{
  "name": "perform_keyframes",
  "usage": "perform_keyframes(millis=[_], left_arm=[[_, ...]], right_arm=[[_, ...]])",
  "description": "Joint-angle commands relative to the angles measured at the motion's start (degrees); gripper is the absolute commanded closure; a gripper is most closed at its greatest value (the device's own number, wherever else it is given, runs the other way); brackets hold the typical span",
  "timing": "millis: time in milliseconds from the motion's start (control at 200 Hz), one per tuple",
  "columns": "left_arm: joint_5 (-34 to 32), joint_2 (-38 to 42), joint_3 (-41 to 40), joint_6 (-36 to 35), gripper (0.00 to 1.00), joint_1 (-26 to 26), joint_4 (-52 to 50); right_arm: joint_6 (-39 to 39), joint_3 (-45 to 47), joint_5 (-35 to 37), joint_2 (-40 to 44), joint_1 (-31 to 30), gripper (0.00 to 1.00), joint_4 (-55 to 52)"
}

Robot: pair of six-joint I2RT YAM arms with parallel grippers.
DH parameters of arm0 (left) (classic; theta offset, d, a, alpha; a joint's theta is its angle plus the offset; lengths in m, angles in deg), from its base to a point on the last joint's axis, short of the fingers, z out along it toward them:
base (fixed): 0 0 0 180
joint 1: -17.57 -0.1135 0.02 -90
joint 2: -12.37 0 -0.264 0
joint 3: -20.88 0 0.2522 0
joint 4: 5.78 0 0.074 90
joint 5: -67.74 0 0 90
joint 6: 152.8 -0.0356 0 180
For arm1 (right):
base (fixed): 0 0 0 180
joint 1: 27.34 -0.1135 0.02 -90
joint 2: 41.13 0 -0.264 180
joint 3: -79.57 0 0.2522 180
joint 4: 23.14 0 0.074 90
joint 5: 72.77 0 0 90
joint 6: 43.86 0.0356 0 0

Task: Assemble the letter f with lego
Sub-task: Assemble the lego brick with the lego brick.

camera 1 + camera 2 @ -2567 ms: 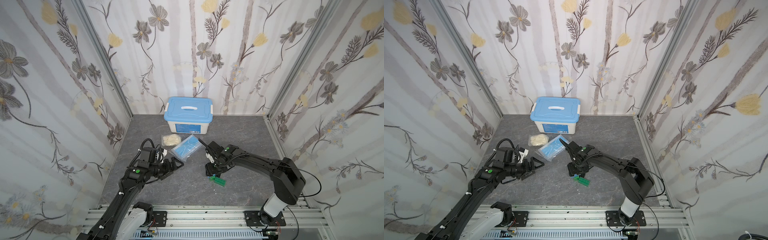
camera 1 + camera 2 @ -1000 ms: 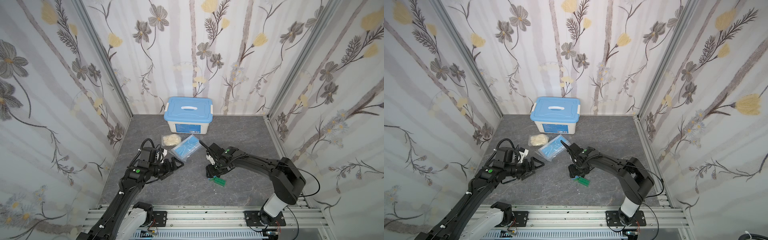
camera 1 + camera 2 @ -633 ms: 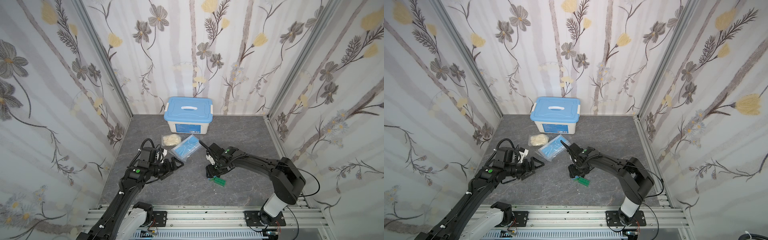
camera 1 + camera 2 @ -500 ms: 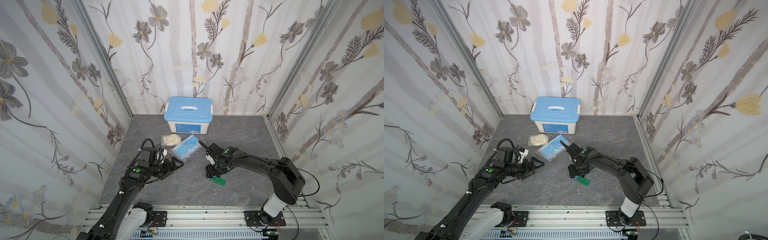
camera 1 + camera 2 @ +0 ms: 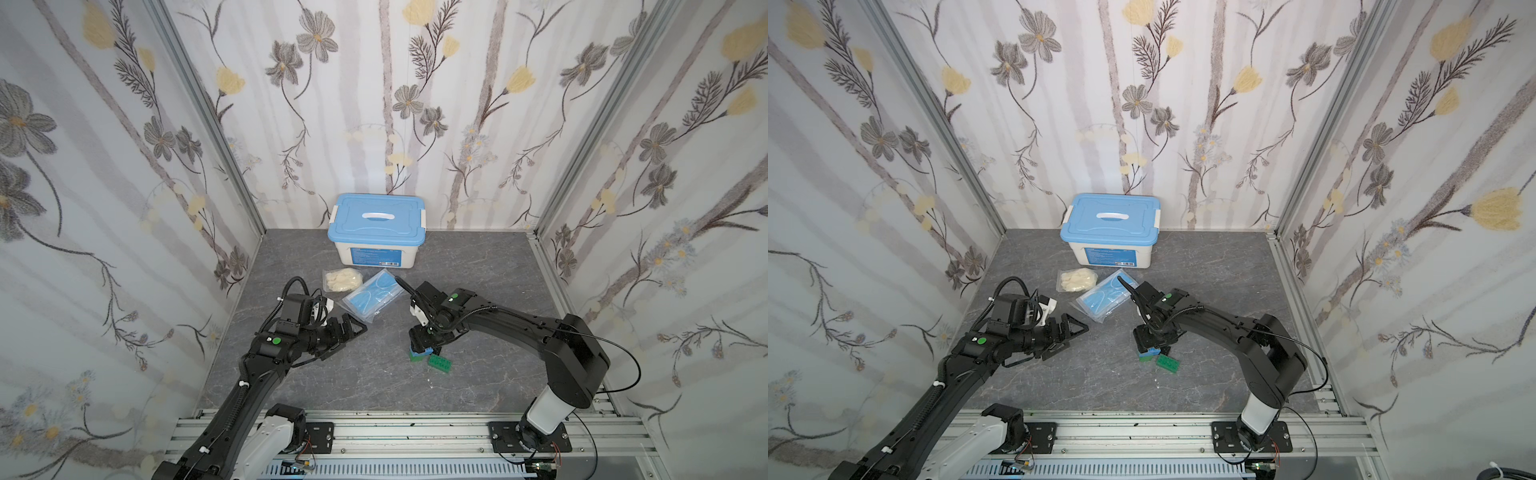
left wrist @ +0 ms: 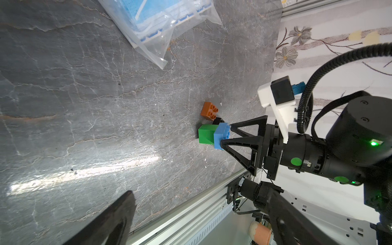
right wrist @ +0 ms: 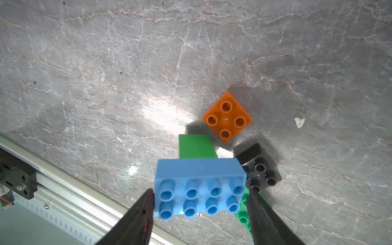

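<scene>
1. Right gripper point(image 7: 199, 191) straddles the blue brick point(image 7: 199, 169) atop a green brick point(image 7: 196, 146), starting the letter; clamped or loose, I cannot tell.
2. Left gripper point(image 5: 348, 338) hangs wide, empty, keeping clear.
3. Orange brick point(image 7: 227, 118), black brick point(image 7: 258, 167) lie just beside.

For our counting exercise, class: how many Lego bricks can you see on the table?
5. A blue brick sits on a green brick; an orange brick and a black brick lie loose beside them; a second green brick lies close by. Others may be hidden.
</scene>
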Motion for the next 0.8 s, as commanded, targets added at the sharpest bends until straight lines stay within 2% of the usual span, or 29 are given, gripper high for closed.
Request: perform_keyframes(millis=[0,260,510,590,699,794], left_arm=[[-0.03,0.07,0.36,-1.0,0.0,-0.04,-0.16],[-0.11,0.3,0.2,-1.08,0.0,-0.03,-0.09],[-1.9,-2.79,0.27,-1.21,0.0,1.18,0.28],[-6.37,-3.97,1.38,-1.48,0.0,5.57,0.0],[-15.65,-8.7,5.25,-2.71,0.0,16.85,-0.48],[-20.46,-13.88,8.46,-6.43,0.01,24.99,0.35]], right_arm=[[-0.86,-1.01,-0.18,-0.53,-0.06,0.29,-0.64],[-0.44,-0.58,-2.07,-1.63,-0.76,0.25,1.02],[-0.16,0.67,-0.8,3.46,1.17,0.24,2.5],[-0.22,1.81,0.04,6.53,3.83,0.23,2.31],[-0.16,4.23,0.45,10.35,9.73,0.19,2.04],[-0.51,6.98,0.12,13.79,13.98,0.07,2.16]])
